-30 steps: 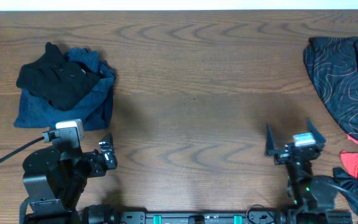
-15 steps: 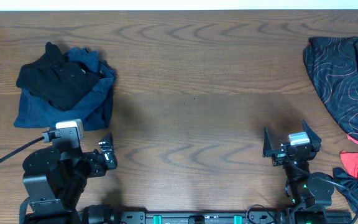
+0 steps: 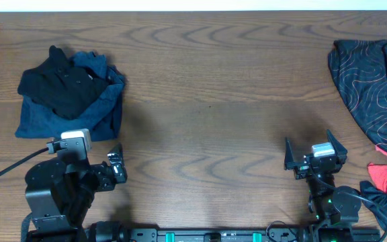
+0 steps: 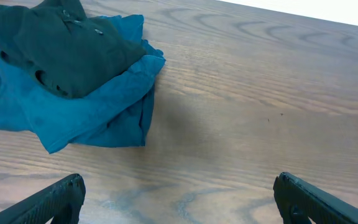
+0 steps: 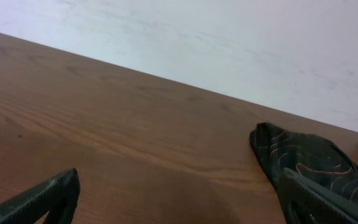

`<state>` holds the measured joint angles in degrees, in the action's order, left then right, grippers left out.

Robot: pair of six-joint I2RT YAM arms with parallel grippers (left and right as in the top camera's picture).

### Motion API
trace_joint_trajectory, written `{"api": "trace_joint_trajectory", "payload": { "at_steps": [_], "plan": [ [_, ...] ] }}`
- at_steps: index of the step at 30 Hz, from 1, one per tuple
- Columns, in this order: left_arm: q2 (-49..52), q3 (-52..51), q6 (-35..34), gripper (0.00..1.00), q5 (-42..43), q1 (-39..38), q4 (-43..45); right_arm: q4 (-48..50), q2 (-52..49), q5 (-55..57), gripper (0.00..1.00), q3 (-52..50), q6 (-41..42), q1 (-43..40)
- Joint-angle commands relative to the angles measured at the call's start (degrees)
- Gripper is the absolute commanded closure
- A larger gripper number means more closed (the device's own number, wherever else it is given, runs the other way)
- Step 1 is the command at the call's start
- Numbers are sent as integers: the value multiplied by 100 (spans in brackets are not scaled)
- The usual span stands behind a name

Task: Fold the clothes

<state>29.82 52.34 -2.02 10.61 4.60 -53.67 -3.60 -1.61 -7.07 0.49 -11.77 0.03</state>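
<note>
Left claw [image 3: 117, 167]: gapes wide, grips nothing, hangs high by near edge of table [image 3: 207, 134]. Wrist view shows only bare wood between both fingers [image 4: 55, 199]. Right claw [image 3: 309, 146]: same, spread wide, empty, near edge, right of centre. Nothing but wood ahead in its wrist view, with patterned cloth [image 5: 303, 162] well apart at far right. Touches no cloth on either side.

Next out, right side: red cloth [image 3: 380, 176] just beside right arm base, bunched, partly under dark fabric at table edge. Cannot tell whether separate garment or part of patterned one.

Further out, left side: blue cloth [image 4: 92, 106] roughly squared, layers doubled along one edge. Reads as loosely folded. Black top [image 4: 61, 43] heaped on it, bunched and lumpy, not flat. Looks unfolded, or folded badly.

Far right: patterned cloth again, long and rumpled, runs from far corner down right edge and out of frame. Clearly not folded.

Judgement: early in task. At most blue cloth counts as done, and only loosely. Left to do: flatten and fold black top, drag patterned cloth onto open wood and fold, sort out red cloth. Needs a first grasp; neither claw near one yet.
</note>
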Motion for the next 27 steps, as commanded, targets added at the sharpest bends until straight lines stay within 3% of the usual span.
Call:
{"api": "trace_joint_trajectory", "payload": {
  "at_steps": [1, 5, 10, 15, 24, 27],
  "plan": [
    [-111, -42, 415, 2, -496, -39, -105, -28, -7, -50, 1, 0, -94, 42],
    [-638, -428, 461, 2, -868, -39, -142, -28, -7, -50, 1, 0, -94, 42],
    [-1893, -1808, 505, 2, -1049, -46, 439, -28, -7, -50, 1, 0, -94, 42],
    [-2927, -3246, 501, 2, -977, -46, 1985, -28, -7, -50, 1, 0, -94, 42],
    [-2973, -5060, 481, 2, -826, -57, 5307, -28, -7, -50, 1, 0, -94, 42],
    [-2973, -5211, 476, 2, -734, -74, 5145, -28, -7, -50, 1, 0, -94, 42]
  ]
}}
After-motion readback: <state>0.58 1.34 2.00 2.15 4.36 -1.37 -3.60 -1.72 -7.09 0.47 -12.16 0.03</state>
